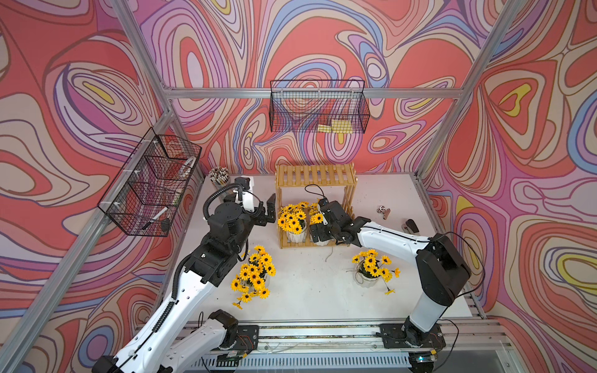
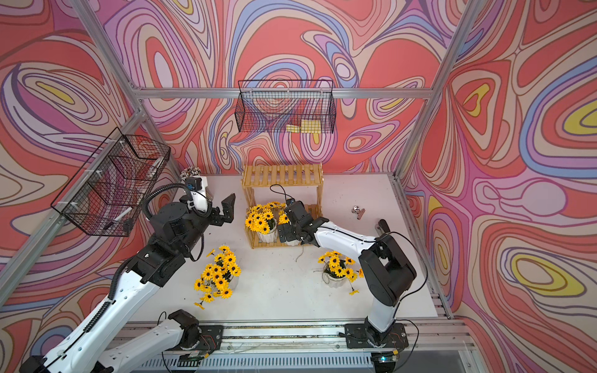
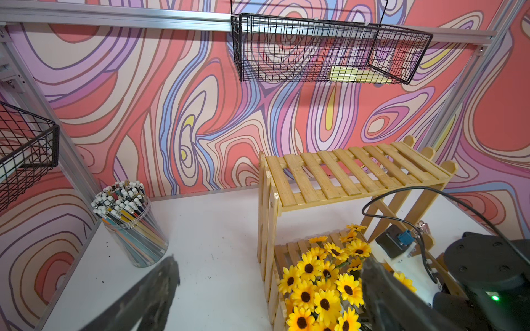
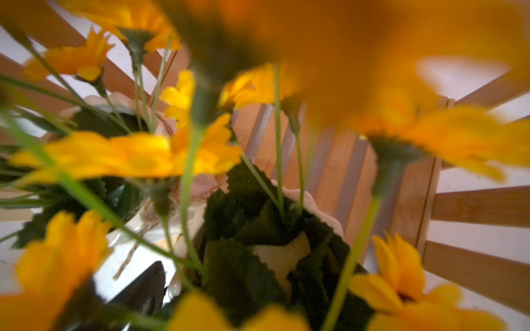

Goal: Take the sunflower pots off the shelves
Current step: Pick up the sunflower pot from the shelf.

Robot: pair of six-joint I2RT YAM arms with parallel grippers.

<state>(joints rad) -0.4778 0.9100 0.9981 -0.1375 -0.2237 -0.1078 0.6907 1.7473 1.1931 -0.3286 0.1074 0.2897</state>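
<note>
So far, two of the four small white ribbed pots of yellow sunflowers are off the shelves. The near-left pot (image 1: 258, 281) stands on the white surface (image 1: 307, 306) by the left arm, and the near-right pot (image 1: 368, 279) stands on it by the right arm. The shelves (image 1: 315, 176), a little rack of yellowish wooden slats with two levels, have nothing on the top level. The bottom level holds the other two, side by side: the left shelf pot (image 1: 296, 235) and the right shelf pot (image 4: 284, 252). The right claw (image 1: 319, 235) is low inside the bottom level, in among the flowers of the right shelf pot. Its jaws are spread wide and are not squeezing anything. Its own camera shows only one dark finger (image 4: 140, 286), beside the pot, and I cannot tell if it touches. The left claw (image 1: 270, 211) is spread wide too and holds nothing. It hangs in the air just beside the left side of the shelves. I think the job in hand is getting the third pot, the right shelf pot. Next the right claw should close on the white body of that pot, under the flowers. Then it needs to lift only a little, because the top level is right above, and pull the pot out to the front. It must go gently, since the left shelf pot is just beside it and could tip.
</note>
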